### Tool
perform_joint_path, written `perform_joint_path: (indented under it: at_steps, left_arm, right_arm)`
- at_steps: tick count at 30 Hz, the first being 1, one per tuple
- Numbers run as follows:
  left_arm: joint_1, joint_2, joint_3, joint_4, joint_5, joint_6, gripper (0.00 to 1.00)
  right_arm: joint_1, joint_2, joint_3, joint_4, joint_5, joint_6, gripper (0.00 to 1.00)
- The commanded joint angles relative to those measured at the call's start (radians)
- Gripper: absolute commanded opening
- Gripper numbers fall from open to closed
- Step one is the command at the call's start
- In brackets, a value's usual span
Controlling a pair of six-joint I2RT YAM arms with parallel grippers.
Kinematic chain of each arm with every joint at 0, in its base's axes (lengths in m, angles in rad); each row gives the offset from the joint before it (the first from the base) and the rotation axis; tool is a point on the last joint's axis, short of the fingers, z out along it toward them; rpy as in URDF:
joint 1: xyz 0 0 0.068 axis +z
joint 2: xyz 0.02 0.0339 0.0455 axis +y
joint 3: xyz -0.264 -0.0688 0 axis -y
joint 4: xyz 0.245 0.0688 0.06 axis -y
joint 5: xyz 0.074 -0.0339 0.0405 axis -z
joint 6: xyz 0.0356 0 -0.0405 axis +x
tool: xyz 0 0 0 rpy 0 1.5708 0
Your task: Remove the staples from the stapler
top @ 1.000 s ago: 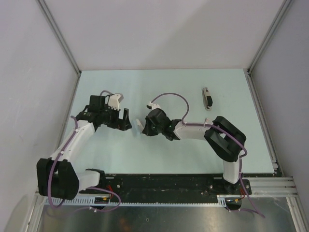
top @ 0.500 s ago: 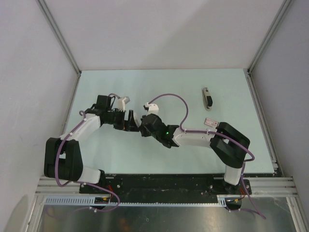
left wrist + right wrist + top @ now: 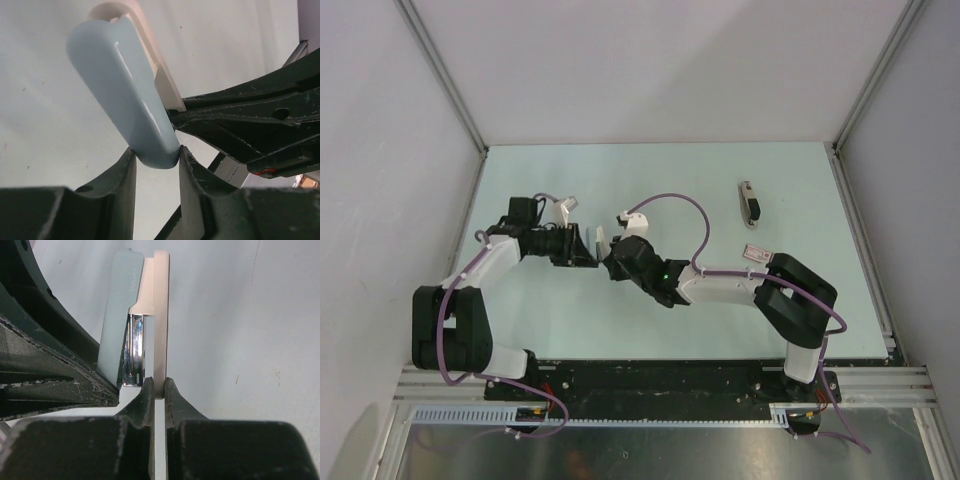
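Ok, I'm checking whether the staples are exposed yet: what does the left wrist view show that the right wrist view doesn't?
Only left wrist: the rounded outside of the pale blue cover of the stapler, its end clamped in the left gripper; no metal shows. Only right wrist: the chrome staple channel sitting between the cover and the beige base, and the right gripper pinching that base's edge. Both: the stapler held by the two grippers over the pale table, with cover and base visible.
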Motion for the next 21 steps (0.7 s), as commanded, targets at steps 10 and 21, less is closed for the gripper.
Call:
perform_joint_path:
  at_steps: [10,21]
  left_arm:
    - [0.051,-0.065,-0.040,0.013,0.064,0.085,0.12]
    - [0.113,-0.138,0.009,-0.121,-0.207,0.238,0.00]
  right_arm:
    - [0.034,0.015,0.021,0.136,-0.052,0.031,0.00]
    - [0.010,0.018,0.051,0.097,-0.099,-0.035,0.00]
